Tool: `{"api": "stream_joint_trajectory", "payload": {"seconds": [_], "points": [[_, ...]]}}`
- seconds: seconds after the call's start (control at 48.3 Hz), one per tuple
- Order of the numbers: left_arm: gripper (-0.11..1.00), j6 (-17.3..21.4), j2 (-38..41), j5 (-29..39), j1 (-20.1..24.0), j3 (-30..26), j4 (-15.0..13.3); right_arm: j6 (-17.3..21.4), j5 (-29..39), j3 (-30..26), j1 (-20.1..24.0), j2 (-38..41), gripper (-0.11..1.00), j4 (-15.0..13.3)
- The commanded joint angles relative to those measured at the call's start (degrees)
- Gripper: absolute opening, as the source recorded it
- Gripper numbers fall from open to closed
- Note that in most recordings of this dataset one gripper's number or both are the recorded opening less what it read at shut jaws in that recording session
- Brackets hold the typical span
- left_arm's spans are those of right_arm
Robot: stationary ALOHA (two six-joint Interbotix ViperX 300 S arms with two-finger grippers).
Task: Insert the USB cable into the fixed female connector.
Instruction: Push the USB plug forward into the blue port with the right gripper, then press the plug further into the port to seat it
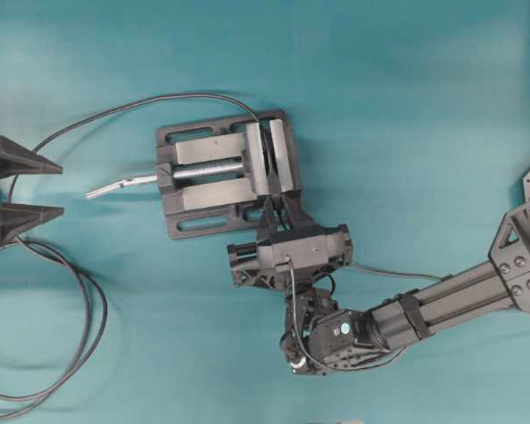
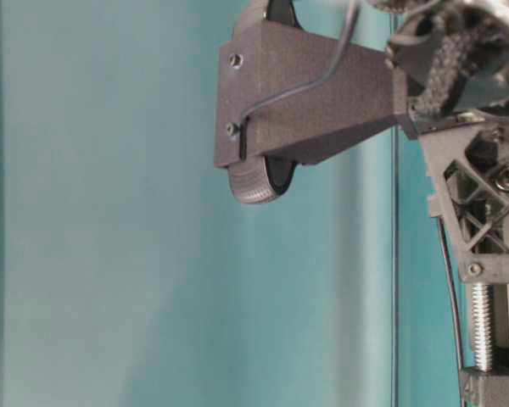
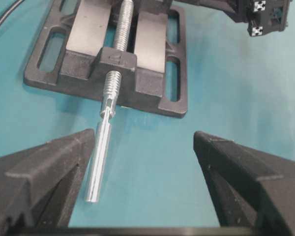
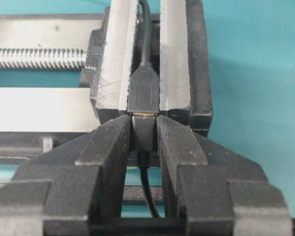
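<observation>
Right gripper (image 4: 144, 129), low in the wrist frame, is clenched on the USB cable (image 4: 144, 132). Its plug points straight up-frame, in line with the fixed female connector (image 4: 144, 92) clamped in the vise (image 4: 196, 73); a sliver of metal tip shows between them. Left gripper (image 3: 144, 162) is spread, well apart.

Vise (image 1: 225, 168): centre of table (image 1: 406, 106), handle rod (image 1: 119, 185) projecting toward the left gripper (image 1: 57, 188) at the overhead view's left edge. Fixed female connector (image 4: 143, 93): between the vise's 2 jaws. USB cable (image 4: 143, 132): plug between the right gripper's (image 4: 143, 135) fingers, touching the connector's near end. Looping cable (image 1: 71, 309): on table, left of vise.
</observation>
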Motion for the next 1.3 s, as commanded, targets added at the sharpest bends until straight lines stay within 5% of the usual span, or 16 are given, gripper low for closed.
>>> {"api": "stream_joint_trajectory", "payload": {"seconds": [0.0,0.538,1.284], "points": [[1.00,-0.62,0.44,-0.35,0.18,-0.88,0.18,-0.09,-0.09,0.26,-5.89,-1.14,0.20,-0.53],[1.00,-0.62,0.44,-0.35,0.18,-0.88,0.18,-0.09,2.11,3.60,-9.05,-3.16,0.20,-3.52],[1.00,-0.62,0.44,-0.35,0.18,-0.88,0.09,-0.09,-1.93,3.96,-10.02,-3.87,0.20,-2.11]]}}
